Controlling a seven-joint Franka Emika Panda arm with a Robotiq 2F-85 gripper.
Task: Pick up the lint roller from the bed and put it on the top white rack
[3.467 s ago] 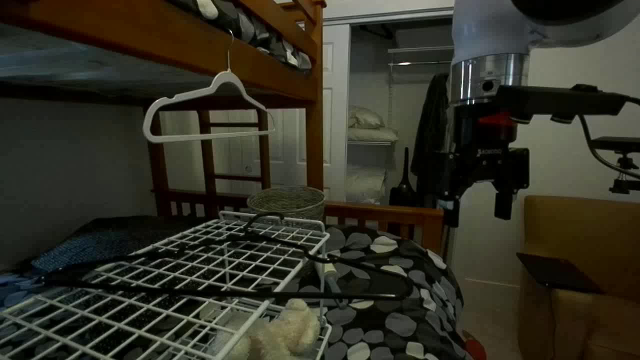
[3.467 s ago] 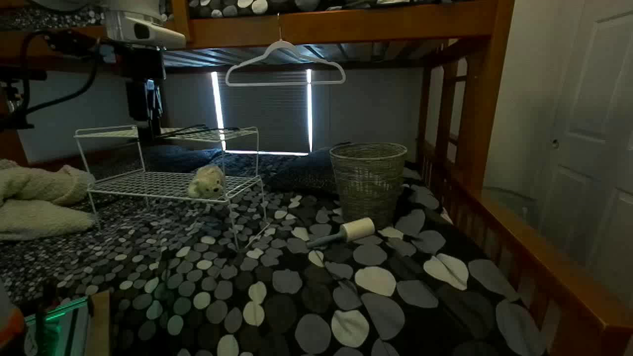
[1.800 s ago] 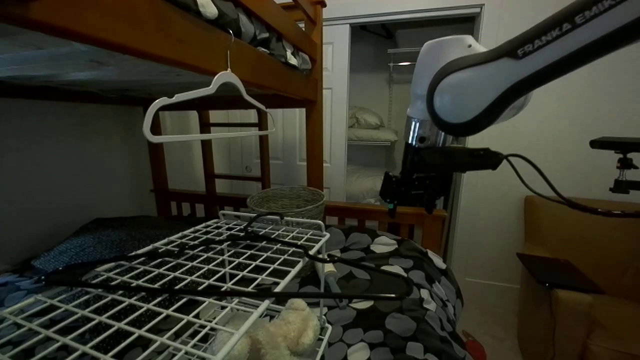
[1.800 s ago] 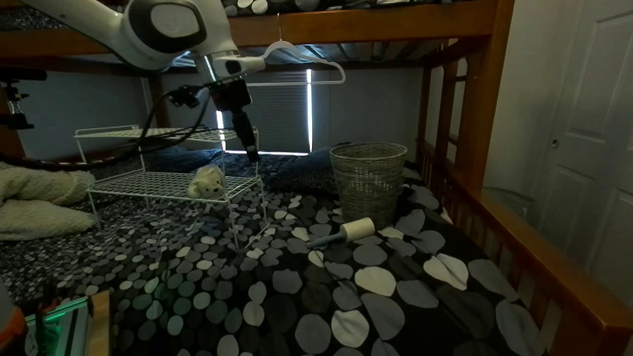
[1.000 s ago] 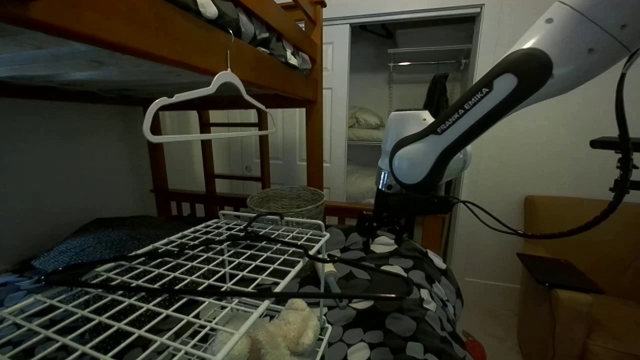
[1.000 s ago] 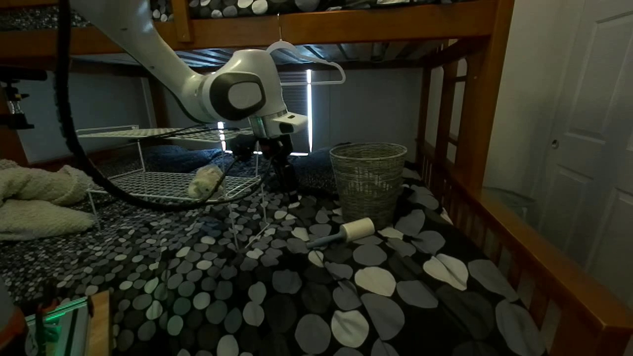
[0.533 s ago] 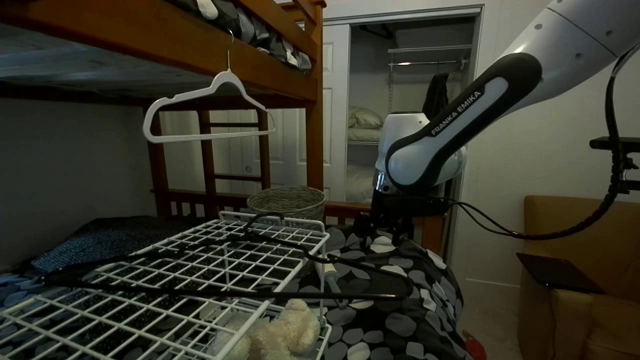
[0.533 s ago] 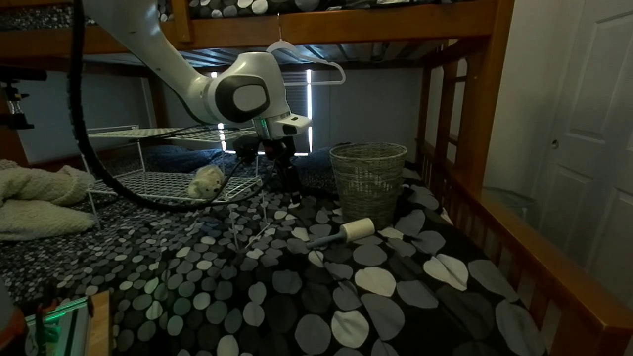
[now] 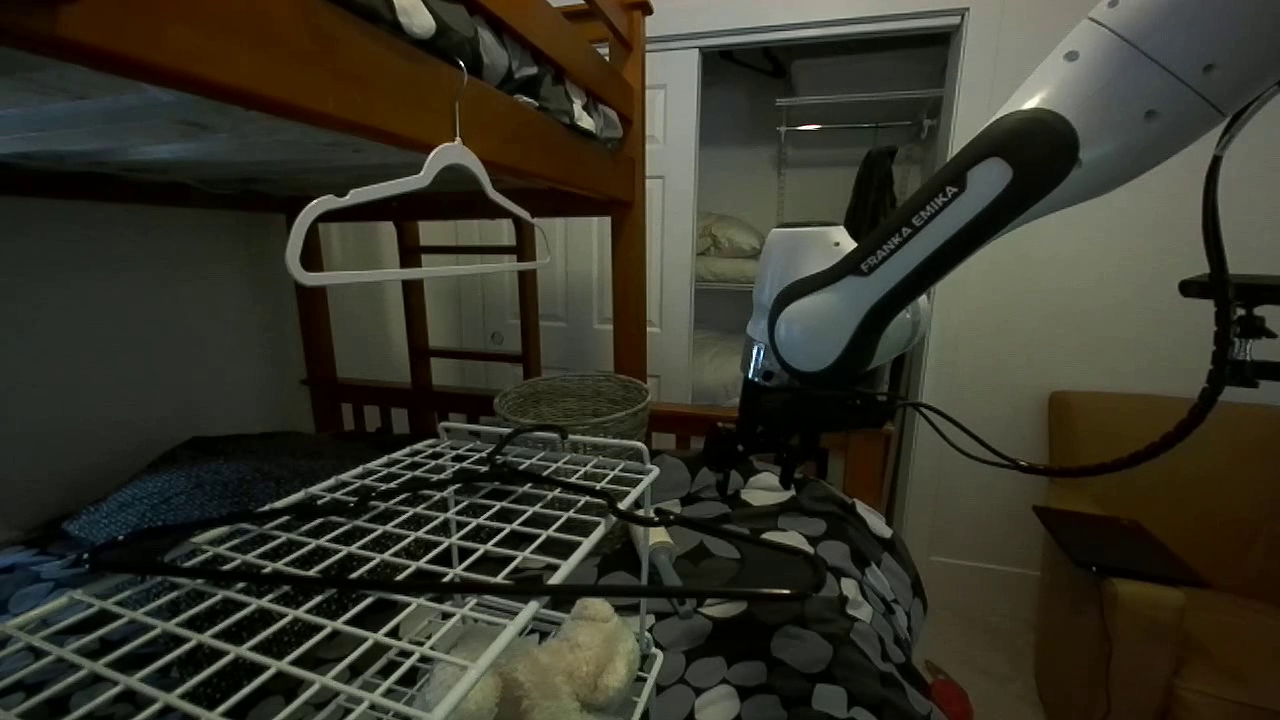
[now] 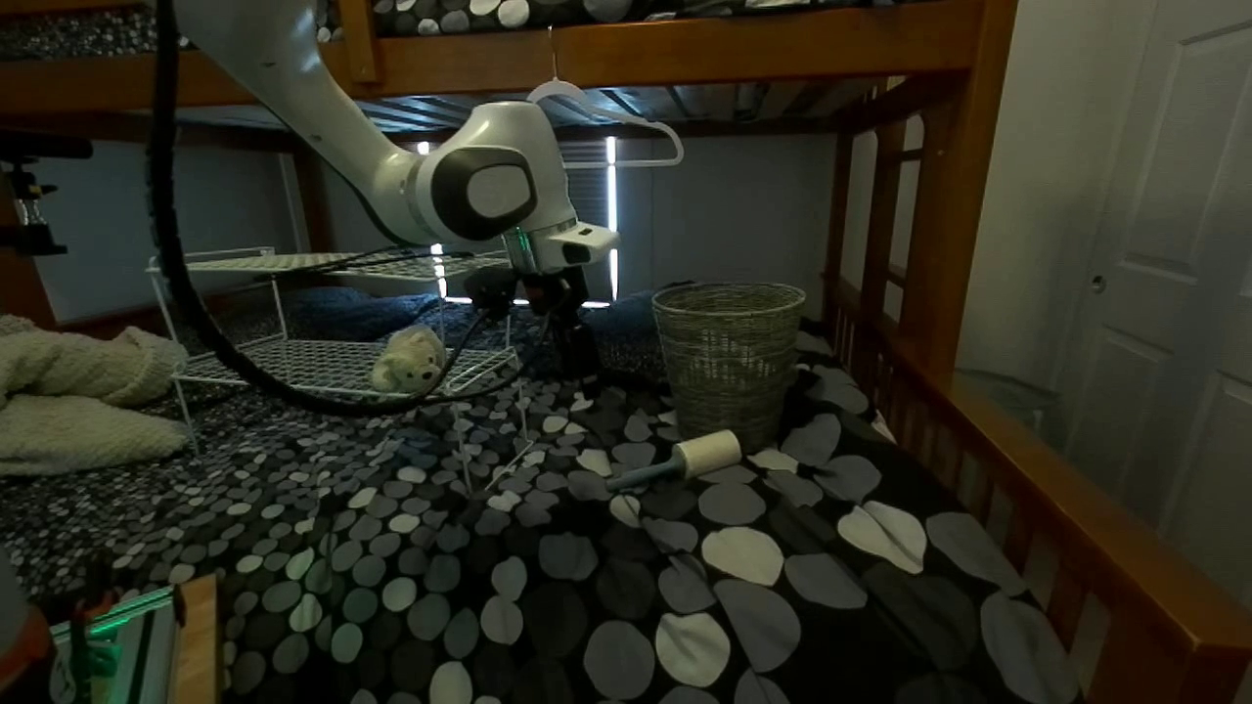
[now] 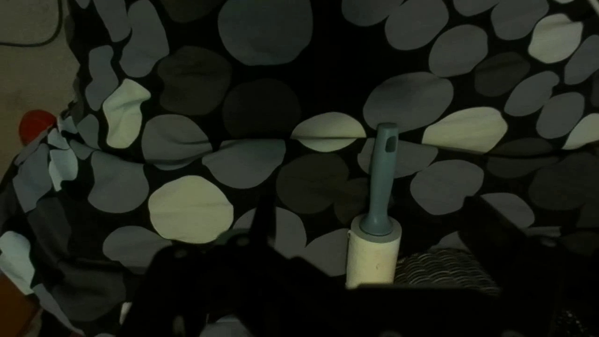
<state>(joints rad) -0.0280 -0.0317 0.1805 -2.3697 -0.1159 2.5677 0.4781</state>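
Note:
The lint roller lies on the bed, its off-white roll [image 10: 709,455] near the basket and its grey-blue handle pointing away from it. In the wrist view, the roll [image 11: 374,255] is partly hidden by the gripper body. The bed [image 10: 626,626] has black bedding with white and grey circles. The top white rack [image 9: 400,535] is the upper grid of a two-level wire stand and also shows in an exterior view [image 10: 220,264]. My gripper [image 11: 368,203] is open and empty, fingers wide apart on either side of the roller in that view. In both exterior views it [image 9: 755,482] [image 10: 582,376] is above the bed, apart from the roller.
A wicker basket [image 10: 729,367] stands right beside the roll. A black hanger [image 9: 650,588] lies across the top rack and overhangs it. A stuffed toy [image 10: 409,362] sits on the lower rack. A white hanger [image 9: 420,272] hangs from the upper bunk. A wooden rail [image 10: 1056,499] edges the bed.
The arm has swung from beside the upper rack level down over the bed, closer to the roller. In the last half second it has barely moved. The roller has not moved.

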